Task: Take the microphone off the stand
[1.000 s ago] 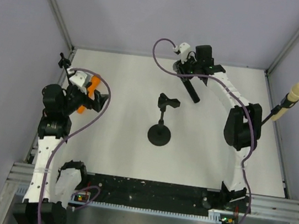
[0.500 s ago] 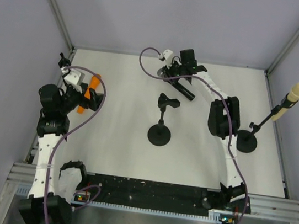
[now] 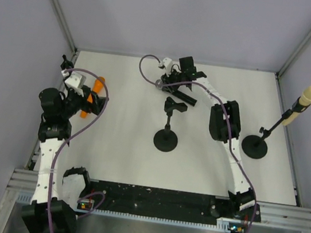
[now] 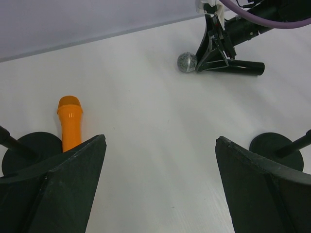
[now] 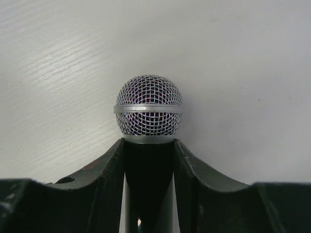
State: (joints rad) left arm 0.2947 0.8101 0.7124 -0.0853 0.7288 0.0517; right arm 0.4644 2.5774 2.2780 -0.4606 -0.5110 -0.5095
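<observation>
My right gripper (image 5: 148, 143) is shut on a black microphone with a silver mesh head (image 5: 148, 104), its fingers clamped round the body just below the head. In the top view the gripper (image 3: 174, 85) holds the microphone (image 3: 185, 96) almost level, low over the far middle of the table, just beyond an empty black stand (image 3: 165, 139) with its clip (image 3: 175, 105) on top. In the left wrist view the microphone's head (image 4: 187, 62) is at or just above the surface. My left gripper (image 4: 160, 141) is open and empty at the left (image 3: 84, 102).
An orange microphone (image 3: 92, 96) lies flat at the left beside another stand base (image 4: 29, 151). A beige microphone (image 3: 309, 95) sits in a tall stand with its base (image 3: 254, 146) at the right. Grey walls close the table in.
My right arm has swung left with the black microphone and brought it down close behind the empty stand. My left arm has drawn slightly left.
</observation>
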